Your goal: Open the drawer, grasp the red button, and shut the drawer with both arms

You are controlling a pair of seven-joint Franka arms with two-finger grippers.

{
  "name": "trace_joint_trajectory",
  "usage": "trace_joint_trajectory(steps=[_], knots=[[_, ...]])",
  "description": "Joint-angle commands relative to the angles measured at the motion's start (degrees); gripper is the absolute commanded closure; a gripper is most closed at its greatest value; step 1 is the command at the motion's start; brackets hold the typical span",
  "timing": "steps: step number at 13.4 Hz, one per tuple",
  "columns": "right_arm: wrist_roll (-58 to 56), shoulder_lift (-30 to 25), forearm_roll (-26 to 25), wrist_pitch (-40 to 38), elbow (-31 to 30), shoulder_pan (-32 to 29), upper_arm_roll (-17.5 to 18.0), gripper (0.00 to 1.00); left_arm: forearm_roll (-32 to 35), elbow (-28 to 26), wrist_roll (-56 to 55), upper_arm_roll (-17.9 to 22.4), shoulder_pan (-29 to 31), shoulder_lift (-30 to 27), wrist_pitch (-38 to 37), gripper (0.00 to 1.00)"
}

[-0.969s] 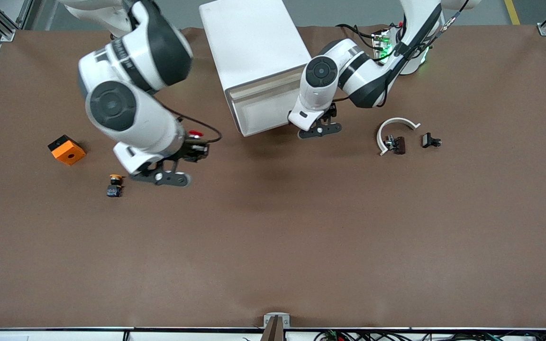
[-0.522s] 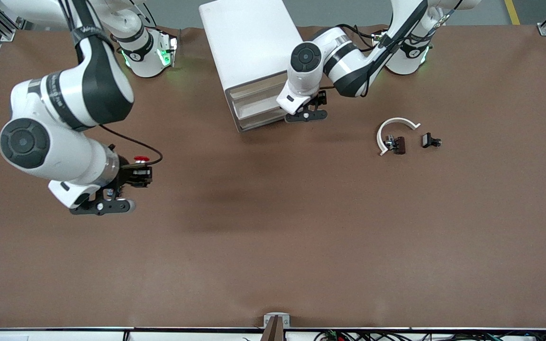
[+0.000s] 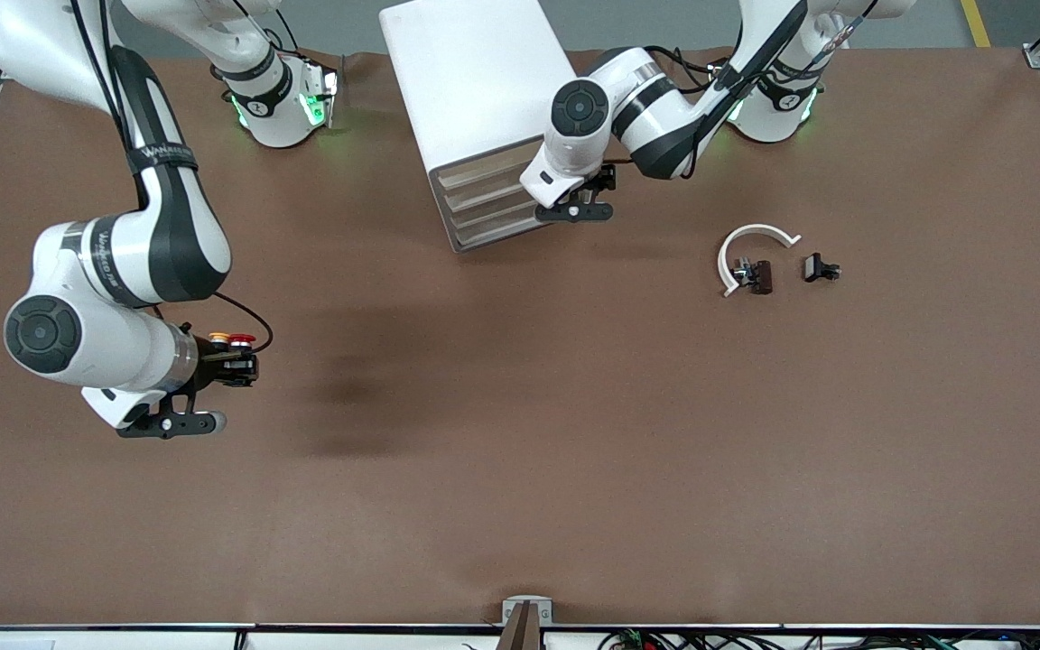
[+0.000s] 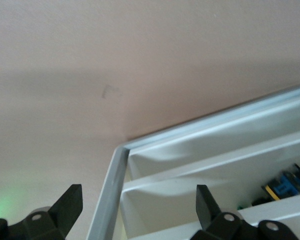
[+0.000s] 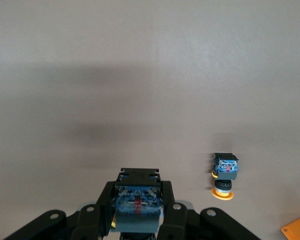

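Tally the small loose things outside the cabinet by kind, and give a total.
Push buttons: 2, red button and yellow button
Orange cube: 1
White curved piece: 1
Small dark parts: 2
Total: 6

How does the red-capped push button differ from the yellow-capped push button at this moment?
The red-capped push button is clamped in the shut right gripper, up over the brown table; the yellow-capped push button lies on its side on that table, untouched. One cap is red, the other yellow. In the right wrist view they sit apart, the yellow-capped one to the right of the gripper. Both have black-and-blue bodies and look alike in size.
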Motion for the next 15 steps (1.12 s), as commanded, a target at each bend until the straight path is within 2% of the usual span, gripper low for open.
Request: trace_joint_trajectory(steps=[1, 6, 10, 13, 15], knots=[[-0.4, -2.2, -0.6, 5.6, -7.5, -3.4, 1.1, 0.96, -3.2, -0.8, 2.0, -1.0, 0.6, -0.1, 0.8, 0.0], [-5.0, -1.8, -0.6, 17.6, -16.1, -6.7, 1.0, 0.96, -6.9, -0.1, 2.1, -1.3, -0.3, 1.0, 0.7, 0.0], [-8.0, 0.3, -0.8, 18.7, -17.1, -6.8, 0.9, 0.96, -6.9, 1.4, 1.1, -0.9, 1.3, 0.8, 0.1, 0.0], [-9.6, 2.2, -0.8, 18.6, -17.1, -6.9, 1.0, 0.96, -6.0, 5.2, 1.4, -0.7, 7.5, 0.7, -4.6, 0.0], [-9.6, 3.0, -0.8, 18.8, -17.1, -6.8, 1.0, 0.95, -2.1, 8.7, 1.7, -0.7, 12.5, 0.7, -7.9, 0.0]])
